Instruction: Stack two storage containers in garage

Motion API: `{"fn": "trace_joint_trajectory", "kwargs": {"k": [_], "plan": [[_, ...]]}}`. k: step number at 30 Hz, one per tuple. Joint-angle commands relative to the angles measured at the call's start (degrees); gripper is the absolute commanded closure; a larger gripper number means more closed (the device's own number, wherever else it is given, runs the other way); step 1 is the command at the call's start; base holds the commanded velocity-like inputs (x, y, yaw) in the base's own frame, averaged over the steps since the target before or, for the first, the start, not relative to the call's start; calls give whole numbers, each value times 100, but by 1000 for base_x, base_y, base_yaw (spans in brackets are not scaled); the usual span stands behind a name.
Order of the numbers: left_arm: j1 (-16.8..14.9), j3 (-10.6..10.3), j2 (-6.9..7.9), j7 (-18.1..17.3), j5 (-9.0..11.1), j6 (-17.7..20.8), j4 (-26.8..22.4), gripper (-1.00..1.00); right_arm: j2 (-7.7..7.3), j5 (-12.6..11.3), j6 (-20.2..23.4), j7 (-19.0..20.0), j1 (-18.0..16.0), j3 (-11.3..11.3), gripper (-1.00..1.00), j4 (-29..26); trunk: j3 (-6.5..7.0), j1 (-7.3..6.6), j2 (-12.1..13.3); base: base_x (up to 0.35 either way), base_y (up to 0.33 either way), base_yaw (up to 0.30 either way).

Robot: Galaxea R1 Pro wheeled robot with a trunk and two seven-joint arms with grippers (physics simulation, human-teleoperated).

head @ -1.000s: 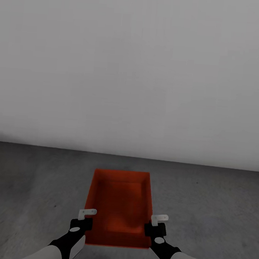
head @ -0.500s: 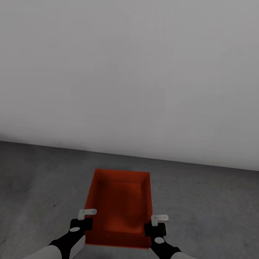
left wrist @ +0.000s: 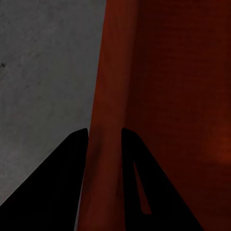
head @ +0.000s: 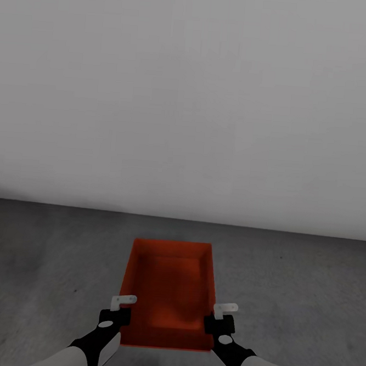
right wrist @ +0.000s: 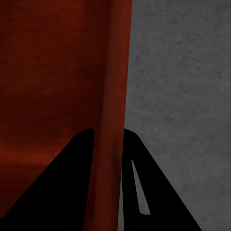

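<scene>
One orange-red storage container (head: 169, 292), open-topped and empty, is low in the head view over the grey concrete floor (head: 45, 260) of the garage. My left gripper (head: 119, 310) is shut on its left side wall near the near end. My right gripper (head: 219, 317) is shut on the right side wall opposite. In the left wrist view the thin container wall (left wrist: 113, 96) runs between the dark fingers (left wrist: 72, 163). The right wrist view has the other container wall (right wrist: 113, 72) pinched the same way. I cannot tell whether the container rests on the floor or hangs just above it.
A plain pale grey wall (head: 190, 95) rises straight ahead and meets the floor a short way beyond the container's far end. Bare concrete floor (right wrist: 183, 96) spreads to both sides of the container.
</scene>
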Motion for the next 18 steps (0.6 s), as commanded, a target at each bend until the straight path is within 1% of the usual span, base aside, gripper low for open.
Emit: {"fn": "trace_joint_trajectory", "kwargs": {"k": [1, 6, 13, 18], "plan": [[0, 74, -2, 57, 10, -24, 3, 100, 6, -3, -1, -27, -5, -390, 100, -88, -23, 22, -44, 0, 0, 0], [0, 79, -2, 58, 15, -24, 2, 100, 7, -4, -1, -40, -2, -385, 100, -88, -112, 132, -245, 0, 0, -45], [0, 82, -2, 57, 15, -24, 1, 100, 7, 0, -2, -52, -5, -384, 100, -88, -238, 286, -526, 0, 0, -188], [0, 82, -2, 58, 15, -24, -2, 100, 6, -3, -5, -53, -5, -385, 100, -88, -328, 396, -726, 0, 0, -40]]}}
